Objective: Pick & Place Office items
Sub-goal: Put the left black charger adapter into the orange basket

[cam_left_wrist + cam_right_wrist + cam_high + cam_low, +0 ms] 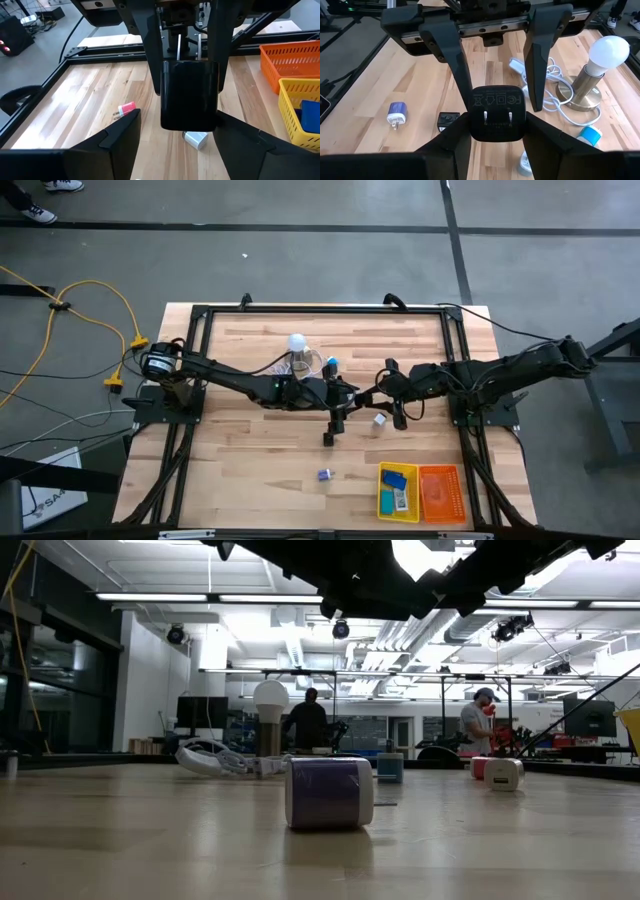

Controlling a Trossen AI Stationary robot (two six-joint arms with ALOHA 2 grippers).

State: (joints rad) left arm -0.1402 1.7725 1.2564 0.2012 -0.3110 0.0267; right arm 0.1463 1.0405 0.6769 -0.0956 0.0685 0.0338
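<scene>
A black plug block (497,112) with two metal prongs hangs above the table's middle, and my right gripper (497,122) is shut on it. My left gripper (180,120) faces it from the table's left. It is open, its fingers (452,60) standing on either side of the block's far end. In the high view the two grippers meet at mid-table, left (348,393) and right (375,392). On the table lie a blue-white plug (325,474), a small black piece (448,120), a white cube (195,139), a pink piece (126,108) and a teal piece (590,135). My right gripper pinches the black plug block between its two fingers, by the two opposite sides (475,122) at the pronged end. The fingers come from the table's right, slanting a little downward. The block is lifted clear of the table, its prongs (497,117) turned toward my right wrist.
A white-bulbed lamp (297,345) with a looped white cord (555,97) stands at the far middle. A yellow mesh tray (384,498) holding a blue block and an orange mesh tray (442,492) sit at the near right. A black frame (320,309) edges the table. People stand in the room behind.
</scene>
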